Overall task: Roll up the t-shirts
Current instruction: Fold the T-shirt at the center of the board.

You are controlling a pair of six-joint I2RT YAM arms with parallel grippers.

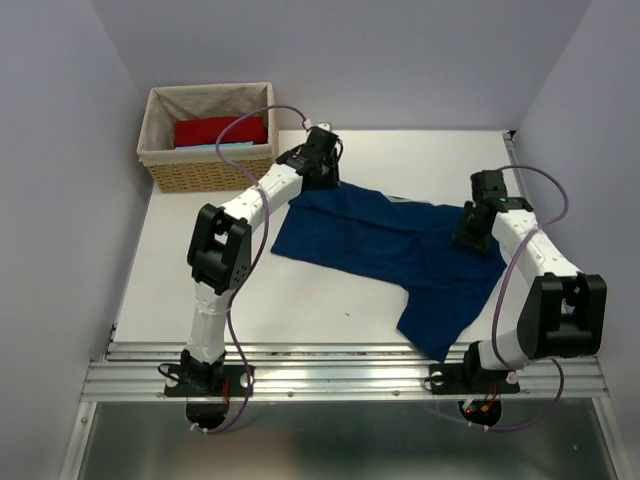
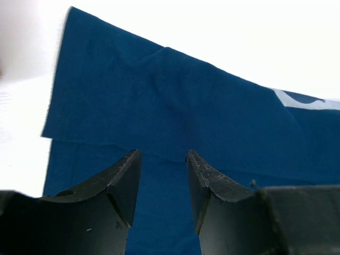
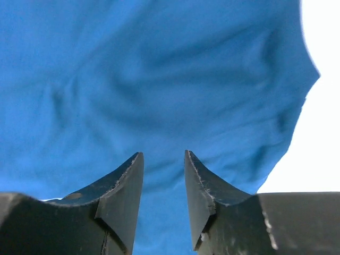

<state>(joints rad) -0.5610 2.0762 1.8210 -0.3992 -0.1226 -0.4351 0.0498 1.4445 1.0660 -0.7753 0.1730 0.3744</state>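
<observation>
One navy t-shirt, one red piece, one light-blue piece — one basket.

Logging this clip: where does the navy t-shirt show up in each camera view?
Top external: the navy t-shirt lies spread over the middle and right of the white table.
Left wrist: it fills the centre and lower frame, with a corner at upper left.
Right wrist: it covers nearly everything, with its edge at right.
Shared landmark: bare white table bordering the cloth.
</observation>
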